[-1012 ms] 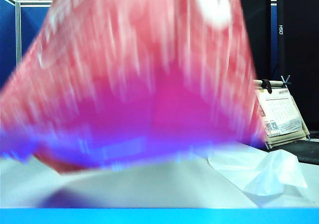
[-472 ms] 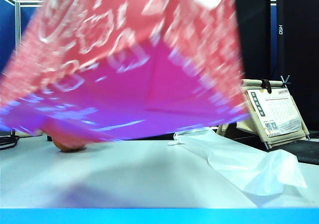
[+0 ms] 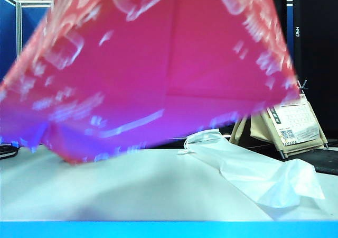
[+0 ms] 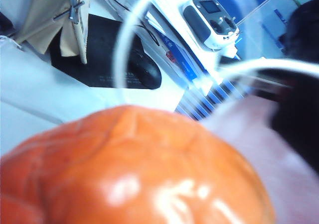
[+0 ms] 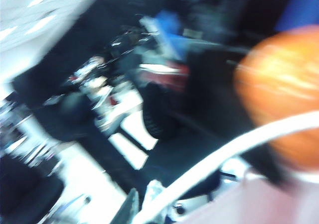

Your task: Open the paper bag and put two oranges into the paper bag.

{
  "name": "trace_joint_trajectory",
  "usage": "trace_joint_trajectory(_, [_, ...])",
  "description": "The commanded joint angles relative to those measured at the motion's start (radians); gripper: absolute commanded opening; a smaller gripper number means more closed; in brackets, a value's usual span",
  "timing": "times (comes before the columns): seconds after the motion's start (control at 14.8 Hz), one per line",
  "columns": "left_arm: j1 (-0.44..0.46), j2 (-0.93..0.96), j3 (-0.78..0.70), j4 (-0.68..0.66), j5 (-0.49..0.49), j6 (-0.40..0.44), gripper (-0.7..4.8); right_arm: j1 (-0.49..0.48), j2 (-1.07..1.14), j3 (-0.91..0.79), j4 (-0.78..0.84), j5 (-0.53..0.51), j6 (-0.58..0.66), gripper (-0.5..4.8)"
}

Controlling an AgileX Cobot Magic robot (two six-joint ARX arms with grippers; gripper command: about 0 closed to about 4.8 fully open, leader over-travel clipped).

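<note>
The magenta-red paper bag (image 3: 169, 63) hangs tilted above the table and fills most of the exterior view, hiding both arms. In the left wrist view a wrinkled, glossy orange (image 4: 134, 169) fills the space at my left gripper's jaws, and the gripper is shut on it; its fingers are hidden. The bag's white handle (image 4: 124, 45) loops just beyond, with pink bag paper (image 4: 259, 149) beside it. The blurred right wrist view shows a handle (image 5: 219, 159), bag paper (image 5: 259, 204) and an orange (image 5: 284, 89) past them. My right gripper's fingertips show at the bottom edge, by the handle; it holds the bag up.
A crumpled white translucent sheet (image 3: 253, 169) lies on the table at the right. A desk calendar (image 3: 293, 121) stands behind it. The table's blue front edge (image 3: 169, 230) runs along the bottom. A dark mouse (image 4: 144, 72) and a handheld controller (image 4: 209, 17) lie further off.
The bag has swung and tipped further, its plain magenta underside now facing the exterior camera. An orange seen on the table at the left half a second ago is now hidden behind the bag.
</note>
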Motion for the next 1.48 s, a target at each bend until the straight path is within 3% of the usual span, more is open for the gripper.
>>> trace_joint_trajectory(0.07, [-0.001, -0.002, 0.004, 0.038, 0.001, 0.003, -0.06, 0.016, -0.013, 0.060, 0.015, -0.072, 0.000, -0.05])
trace_joint_trajectory(0.4, [-0.001, -0.002, 0.004, 0.053, 0.037, -0.011, -0.06, 0.032, -0.026, 0.063, -0.010, -0.050, -0.027, -0.05])
trace_joint_trajectory(0.54, [0.001, -0.002, 0.004, 0.057, -0.049, -0.004, -0.06, 0.035, -0.034, 0.063, -0.011, -0.051, -0.026, -0.05])
trace_joint_trajectory(0.74, [0.002, -0.002, 0.004, 0.102, -0.077, 0.002, -0.06, 0.035, -0.040, 0.063, -0.011, -0.053, -0.026, -0.05])
trace_joint_trajectory(1.01, [0.003, -0.002, 0.004, 0.186, -0.209, -0.031, -0.06, 0.037, -0.050, 0.063, -0.030, -0.073, -0.029, -0.05])
trace_joint_trajectory(1.15, [0.003, -0.005, 0.026, 0.195, -0.207, -0.032, -0.06, 0.034, -0.050, 0.063, -0.084, -0.025, -0.087, -0.05])
trace_joint_trajectory(1.28, [0.003, -0.005, 0.079, 0.193, -0.208, -0.044, -0.06, 0.033, -0.050, 0.063, -0.293, 0.101, -0.288, -0.05])
trace_joint_trajectory(1.35, [0.003, -0.005, 0.104, 0.195, -0.208, -0.047, -0.06, 0.033, -0.050, 0.063, -0.410, 0.222, -0.408, -0.05])
trace_joint_trajectory(1.48, [0.003, -0.005, 0.156, 0.194, -0.187, -0.062, -0.06, 0.035, -0.044, 0.063, -0.582, 0.564, -0.672, -0.05])
